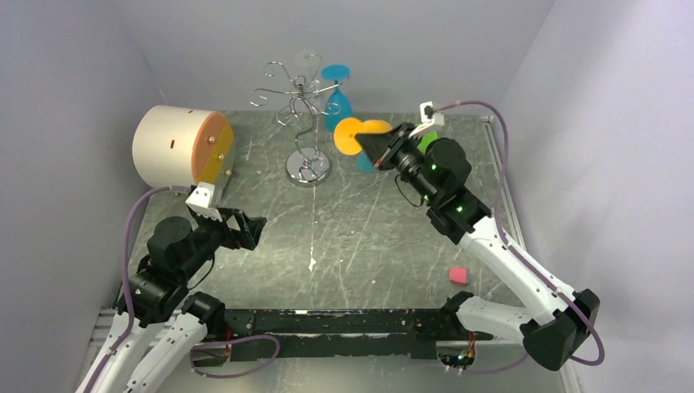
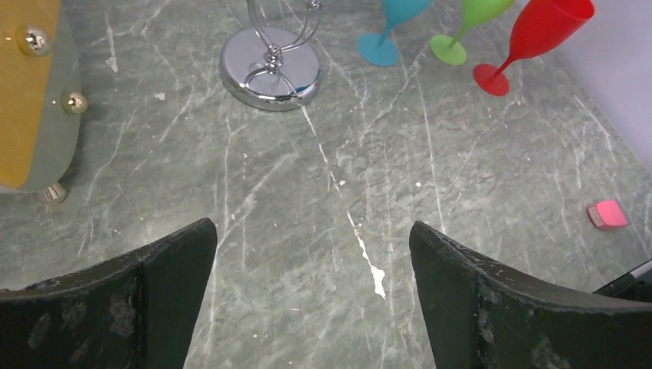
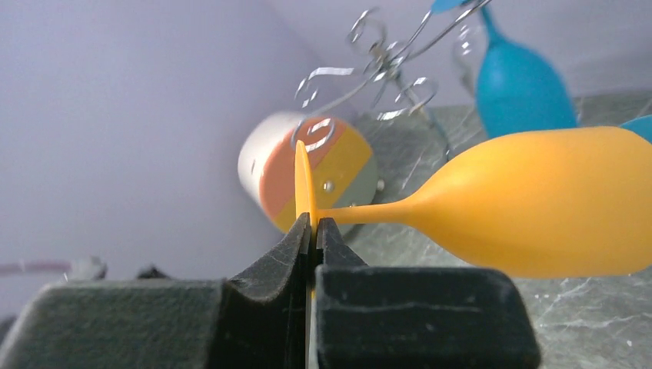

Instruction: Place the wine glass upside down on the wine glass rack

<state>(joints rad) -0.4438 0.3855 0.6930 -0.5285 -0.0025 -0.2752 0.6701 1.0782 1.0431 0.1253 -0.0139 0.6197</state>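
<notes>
On the far left of the table a cream drum lies on its side, its orange end facing right. Just in front of it hangs the left claw. Its two fingers are wide apart and hold nothing; only bare table shows between them.

Next comes the rack, near the back middle. Its shiny round base sits on the table, and its curly wire arms spread out at the top. A blue glass hangs upside down from an arm on the right side.

Just right of the rack is the orange glass. It is up in the air, lying sideways, not on the rack. The right claw is shut tight on the thin edge of the glass's flat foot. From that claw's camera the stem runs right to the fat bowl, with the rack arms above and behind it.

Past it, another blue glass, a green glass and a red glass stand in a row on the table. A small pink block lies on the right, closer to the front.
</notes>
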